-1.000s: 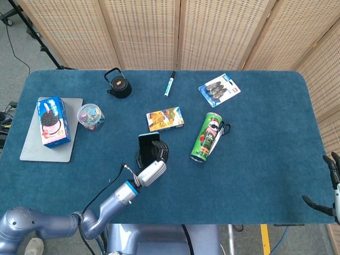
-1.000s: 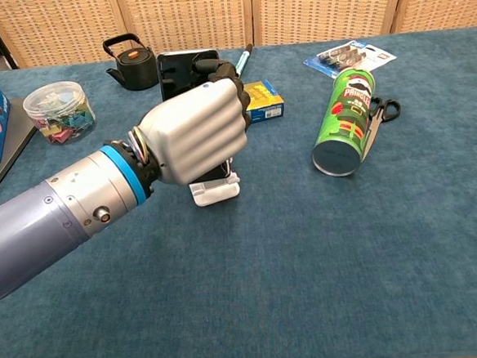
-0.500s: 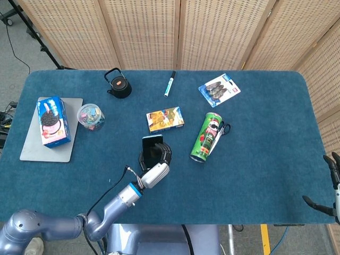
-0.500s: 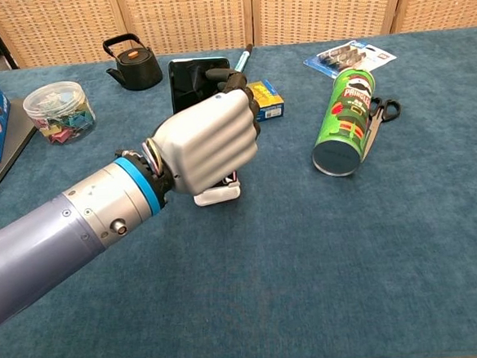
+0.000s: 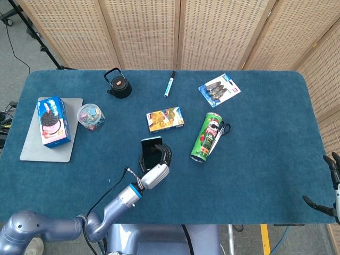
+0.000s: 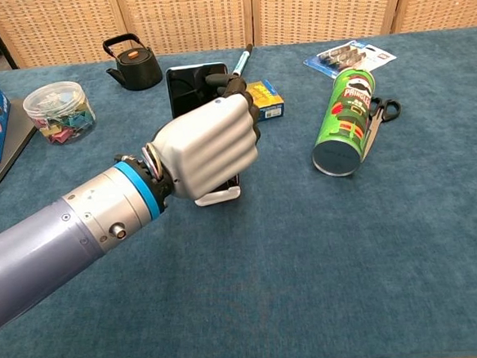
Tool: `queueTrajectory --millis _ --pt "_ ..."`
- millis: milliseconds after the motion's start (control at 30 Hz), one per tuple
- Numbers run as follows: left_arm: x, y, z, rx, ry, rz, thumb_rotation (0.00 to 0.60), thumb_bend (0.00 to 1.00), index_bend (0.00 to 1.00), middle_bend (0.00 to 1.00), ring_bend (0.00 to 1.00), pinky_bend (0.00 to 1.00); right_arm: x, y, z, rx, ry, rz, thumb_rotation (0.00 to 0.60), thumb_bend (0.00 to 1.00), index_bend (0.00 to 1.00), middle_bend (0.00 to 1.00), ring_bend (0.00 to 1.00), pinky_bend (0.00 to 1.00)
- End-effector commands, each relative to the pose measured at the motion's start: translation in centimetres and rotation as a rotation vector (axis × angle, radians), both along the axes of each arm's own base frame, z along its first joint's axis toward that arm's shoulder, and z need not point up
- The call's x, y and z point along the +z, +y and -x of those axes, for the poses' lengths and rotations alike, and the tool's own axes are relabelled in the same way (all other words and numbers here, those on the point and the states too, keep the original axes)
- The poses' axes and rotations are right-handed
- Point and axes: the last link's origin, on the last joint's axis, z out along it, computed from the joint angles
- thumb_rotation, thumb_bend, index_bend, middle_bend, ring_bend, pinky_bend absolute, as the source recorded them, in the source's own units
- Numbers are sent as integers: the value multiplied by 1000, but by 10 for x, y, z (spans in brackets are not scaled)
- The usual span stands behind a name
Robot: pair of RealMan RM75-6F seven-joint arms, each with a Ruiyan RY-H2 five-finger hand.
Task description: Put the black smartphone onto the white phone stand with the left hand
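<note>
The left robot hand, at frame centre, stays clamped around the flat black smartphone, lowering it upright onto the small white plastic phone stand. Next, probably: seat it, then let go.

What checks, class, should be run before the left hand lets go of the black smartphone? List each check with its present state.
1. Left hand grips the black smartphone: ok.
2. Phone roughly upright, screen side toward the chest camera: ok.
3. White phone stand directly below the phone: ok, its base shows under the hand.
4. Phone's lower edge seated in the stand's lip: cannot tell, the hand hides it.
5. Yellow and blue card box and green crisp tube apart from the stand: ok.
6. Right hand off at the table edge, holding nothing: ok.
</note>
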Motion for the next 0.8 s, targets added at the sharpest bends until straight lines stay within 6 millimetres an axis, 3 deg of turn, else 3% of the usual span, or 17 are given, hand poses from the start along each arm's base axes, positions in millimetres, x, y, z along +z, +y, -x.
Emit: queueTrajectory --millis 33,233,567,800 --pt "1 0 0 3 -5 3 600 12 384 91 205 427 0 0 0 0 0 -1 600 0 0 0 0 0" --pt "4 1 -3 1 -26 18 600 0 272 1 157 427 -1 0 0 -1 2 -4 600 0 0 0 0 0" --pt "12 2 -4 18 -45 26 600 0 156 0 102 427 -1 0 -1 -1 3 -5 600 0 0 0 0 0" --pt "28 -1 -16 53 -152 75 600 0 41 0 34 426 -3 0 -1 -2 7 -13 600 0 0 0 0 0"
